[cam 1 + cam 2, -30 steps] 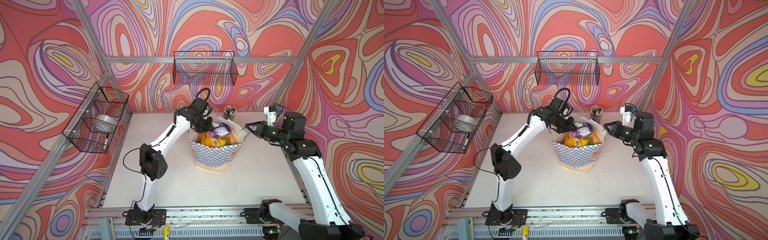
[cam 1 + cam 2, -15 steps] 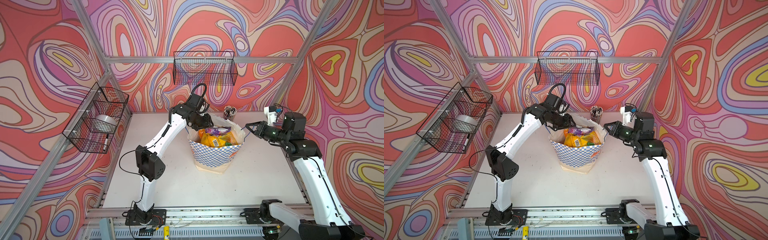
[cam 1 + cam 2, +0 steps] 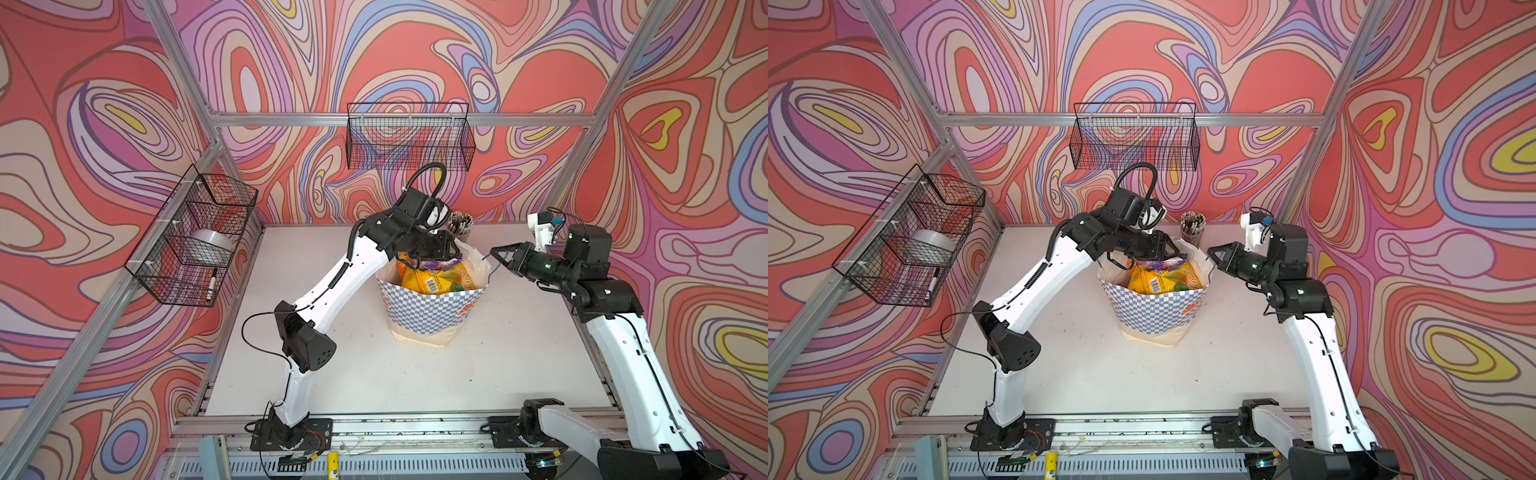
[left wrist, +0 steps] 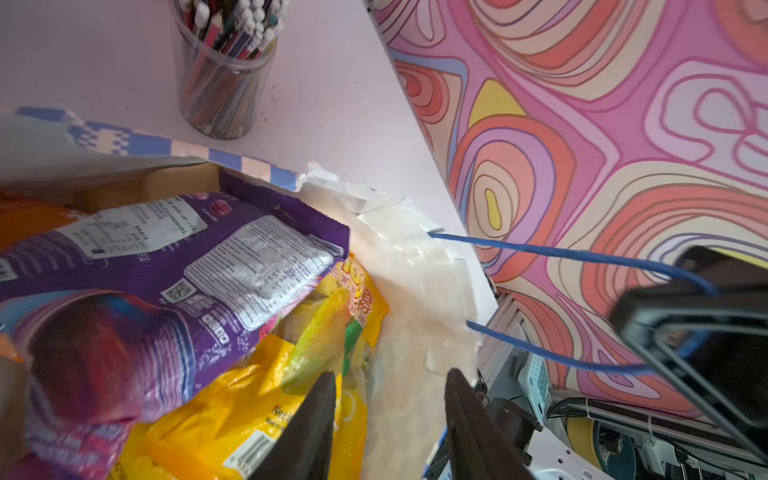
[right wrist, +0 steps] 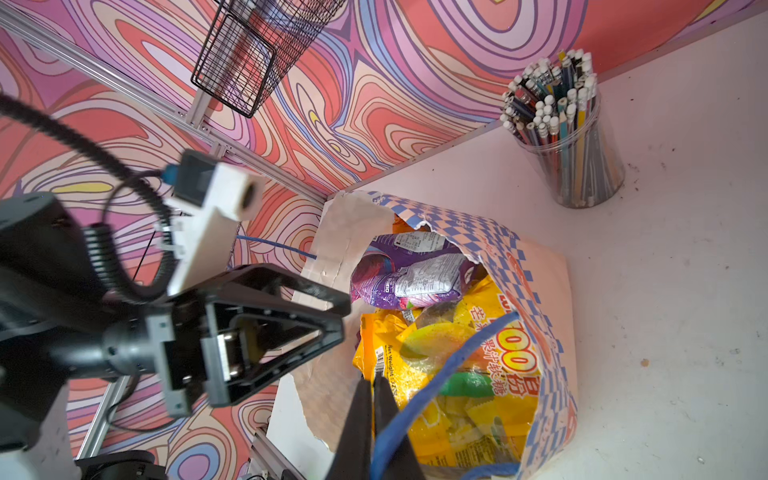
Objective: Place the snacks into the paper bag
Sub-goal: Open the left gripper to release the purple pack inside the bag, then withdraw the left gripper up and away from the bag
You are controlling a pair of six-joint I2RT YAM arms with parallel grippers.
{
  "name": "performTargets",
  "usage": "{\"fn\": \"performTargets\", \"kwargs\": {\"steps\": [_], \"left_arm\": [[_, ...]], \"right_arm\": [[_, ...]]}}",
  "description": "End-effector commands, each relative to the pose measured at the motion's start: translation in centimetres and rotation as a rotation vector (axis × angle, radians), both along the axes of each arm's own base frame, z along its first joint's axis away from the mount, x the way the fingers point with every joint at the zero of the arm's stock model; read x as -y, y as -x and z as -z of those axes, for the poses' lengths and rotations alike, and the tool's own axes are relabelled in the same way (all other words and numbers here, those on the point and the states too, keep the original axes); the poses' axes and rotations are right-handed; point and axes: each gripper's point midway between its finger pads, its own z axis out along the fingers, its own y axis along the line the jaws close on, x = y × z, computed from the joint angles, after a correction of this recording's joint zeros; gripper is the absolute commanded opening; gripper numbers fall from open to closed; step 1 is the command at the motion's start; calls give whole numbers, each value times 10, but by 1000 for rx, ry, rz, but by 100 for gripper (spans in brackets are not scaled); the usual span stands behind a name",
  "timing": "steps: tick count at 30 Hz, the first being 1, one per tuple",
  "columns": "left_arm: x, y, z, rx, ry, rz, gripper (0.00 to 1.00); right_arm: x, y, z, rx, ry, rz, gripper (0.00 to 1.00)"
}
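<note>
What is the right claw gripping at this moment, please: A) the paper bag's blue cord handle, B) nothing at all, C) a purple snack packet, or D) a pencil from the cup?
A: in the right wrist view the right claw is shut on the blue cord handle of the paper bag.

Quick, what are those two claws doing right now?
Left gripper: open, empty.
Right gripper: shut on the blue cord handle of the paper bag.

The left pincer [image 4: 388, 415] has let go of the purple packet [image 4: 166, 257]. Its jaws, closed a second ago, now stand apart and empty. The packet, then tipped up, lies flatter on the yellow packets [image 4: 228, 407] inside the paper bag [image 3: 428, 307].
</note>
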Motion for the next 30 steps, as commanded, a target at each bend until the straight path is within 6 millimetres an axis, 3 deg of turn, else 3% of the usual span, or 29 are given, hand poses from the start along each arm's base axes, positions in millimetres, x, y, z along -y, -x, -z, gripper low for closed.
{"fn": "performTargets", "kwargs": {"steps": [1, 12, 15, 18, 20, 22, 25, 28, 30], "left_arm": [[-5, -15, 32, -4, -80, -24, 44], [-29, -33, 138, -117, -297, -71, 48], [-30, -33, 135, -146, -257, -63, 48], [-23, -29, 87, -91, -158, -36, 51], [-19, -20, 40, -41, -63, -6, 53], [-19, -5, -20, 31, 51, 33, 57], [-33, 22, -93, 148, 171, 66, 67], [-59, 47, -139, 271, 207, 66, 76], [-79, 57, -153, 348, 182, 40, 83]], "right_arm": [[-1, 7, -12, 43, 8, -6, 0], [-1, 7, -14, 48, 7, -4, 0], [-1, 7, -16, 50, 6, -4, 0], [0, 7, -16, 51, 9, 0, 0], [0, 7, -16, 50, 9, -2, 0], [0, 7, -15, 49, 9, 0, 0], [0, 5, -13, 46, 6, 1, 0], [-1, 3, -12, 45, 0, -2, 0], [-1, 1, -12, 45, -3, -5, 0]]}}
